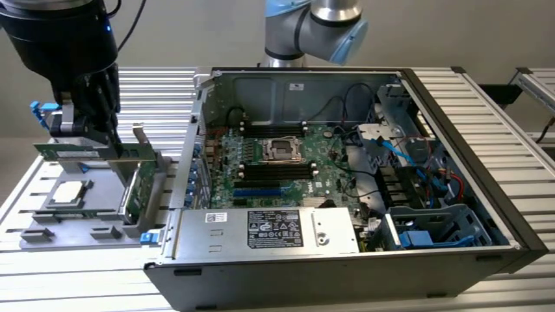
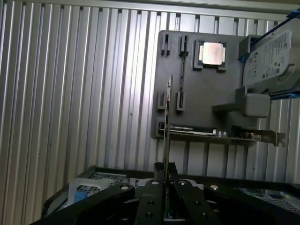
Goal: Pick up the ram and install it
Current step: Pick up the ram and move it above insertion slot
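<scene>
My gripper (image 1: 93,143) hangs at the exterior view's left, above the grey holder tray (image 1: 52,224), and is shut on the ram (image 1: 65,151). The ram is a long, thin green stick, held level and lifted off the tray. In the wrist view the ram (image 2: 168,117) appears edge-on, reaching out from between the black fingers (image 2: 152,194) over the tray (image 2: 201,93). The open computer case (image 1: 485,214) lies to the exterior view's right, with the green motherboard (image 1: 303,146) and its dark memory slots (image 1: 275,170) exposed.
The tray also holds a silver processor chip (image 1: 69,190), an upright expansion card (image 1: 139,188) and a hard drive (image 2: 272,58) in a blue frame. Cables and drive bays (image 1: 433,231) crowd the case's right side. The ribbed metal table (image 1: 156,91) surrounds everything.
</scene>
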### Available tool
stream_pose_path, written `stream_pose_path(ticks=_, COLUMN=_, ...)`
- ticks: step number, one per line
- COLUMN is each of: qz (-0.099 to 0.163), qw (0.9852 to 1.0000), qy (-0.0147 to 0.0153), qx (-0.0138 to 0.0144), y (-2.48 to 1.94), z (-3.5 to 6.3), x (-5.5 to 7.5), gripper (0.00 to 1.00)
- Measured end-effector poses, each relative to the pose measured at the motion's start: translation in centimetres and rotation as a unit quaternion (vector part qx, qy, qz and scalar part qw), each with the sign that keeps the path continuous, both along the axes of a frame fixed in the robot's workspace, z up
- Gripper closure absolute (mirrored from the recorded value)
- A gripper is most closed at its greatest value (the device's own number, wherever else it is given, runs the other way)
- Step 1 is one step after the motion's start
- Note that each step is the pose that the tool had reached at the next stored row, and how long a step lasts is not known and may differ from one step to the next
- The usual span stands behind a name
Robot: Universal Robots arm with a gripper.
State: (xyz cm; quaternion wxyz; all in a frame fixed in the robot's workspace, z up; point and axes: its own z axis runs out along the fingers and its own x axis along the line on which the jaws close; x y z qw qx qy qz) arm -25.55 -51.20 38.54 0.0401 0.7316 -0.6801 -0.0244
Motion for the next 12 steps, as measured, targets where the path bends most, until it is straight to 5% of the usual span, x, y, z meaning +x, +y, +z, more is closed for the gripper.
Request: stream_pose_path(ticks=12, qz=0.0, qw=1.0, qy=0.0, qx=0.0, y=0.22, z=0.94, x=5.2, gripper=0.86)
